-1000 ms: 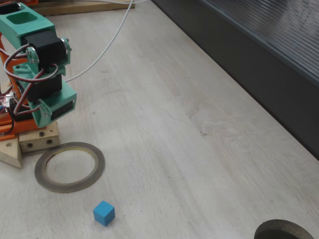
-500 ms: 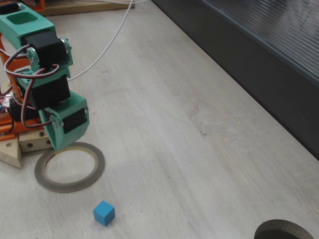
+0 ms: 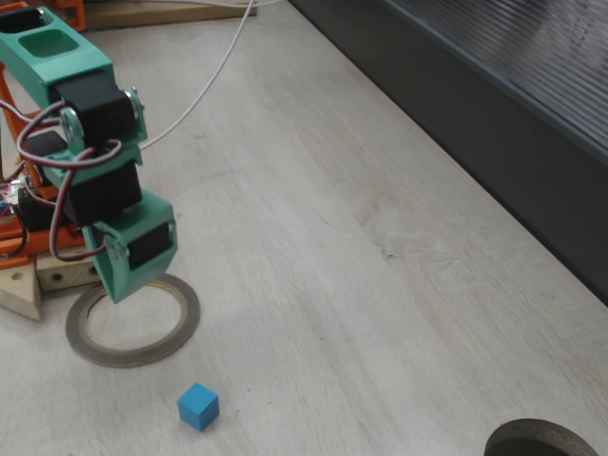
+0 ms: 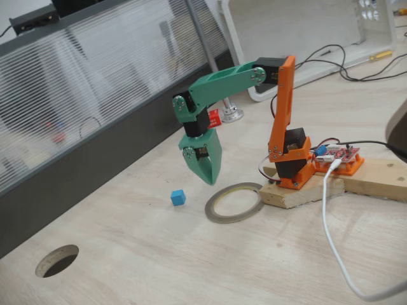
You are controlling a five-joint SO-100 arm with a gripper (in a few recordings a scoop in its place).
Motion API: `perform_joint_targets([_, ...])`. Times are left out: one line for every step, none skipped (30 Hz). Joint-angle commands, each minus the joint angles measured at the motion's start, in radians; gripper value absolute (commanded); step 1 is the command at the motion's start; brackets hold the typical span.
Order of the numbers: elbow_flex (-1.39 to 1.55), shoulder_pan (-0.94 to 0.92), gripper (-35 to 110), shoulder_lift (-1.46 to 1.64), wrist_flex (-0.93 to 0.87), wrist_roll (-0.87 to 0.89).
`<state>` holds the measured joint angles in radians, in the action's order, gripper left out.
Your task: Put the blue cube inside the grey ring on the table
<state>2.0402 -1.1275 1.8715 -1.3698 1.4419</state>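
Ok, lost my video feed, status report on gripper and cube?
Green gripper shut, empty, raised beside flat grey ring. Small blue cube on pale wood table, outside ring. Path to cube clear.

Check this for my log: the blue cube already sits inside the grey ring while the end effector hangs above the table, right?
Not quite. In both fixed views the blue cube lies on the bare table outside the grey ring, apart from it. The end effector does hang above the table.
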Motion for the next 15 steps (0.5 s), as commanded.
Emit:
perform_joint_targets([-0.077, -0.018, 0, -0.037, 0.005, 0.008])
perform_joint_targets([-0.117, -0.018, 0, -0.051, 0.005, 0.008])
perform_joint_targets([-0.163, -0.018, 0, -0.067, 0.005, 0.008])
perform_joint_targets([-0.207, -0.018, 0, -0.089, 0.005, 0.008])
perform_joint_targets([-0.255, -0.018, 0, -0.120, 0.005, 0.008])
perform_joint_targets([-0.299, -0.018, 0, -0.155, 0.005, 0.008])
perform_joint_targets([-0.341, -0.018, 0, -0.193, 0.005, 0.008])
perform_joint_targets([-0.379, -0.018, 0, -0.232, 0.005, 0.008])
perform_joint_targets([-0.414, -0.018, 0, -0.270, 0.005, 0.008])
perform_joint_targets([-0.448, -0.018, 0, -0.304, 0.003, 0.008])
perform_joint_targets([-0.479, -0.020, 0, -0.331, 0.003, 0.008])
perform_joint_targets([-0.505, -0.029, 0, -0.356, 0.003, 0.008])
perform_joint_targets([-0.529, -0.051, 0, -0.377, 0.005, 0.008])
perform_joint_targets([-0.551, -0.077, 0, -0.396, 0.005, 0.011])
perform_joint_targets([-0.572, -0.109, 0, -0.413, 0.005, 0.014])
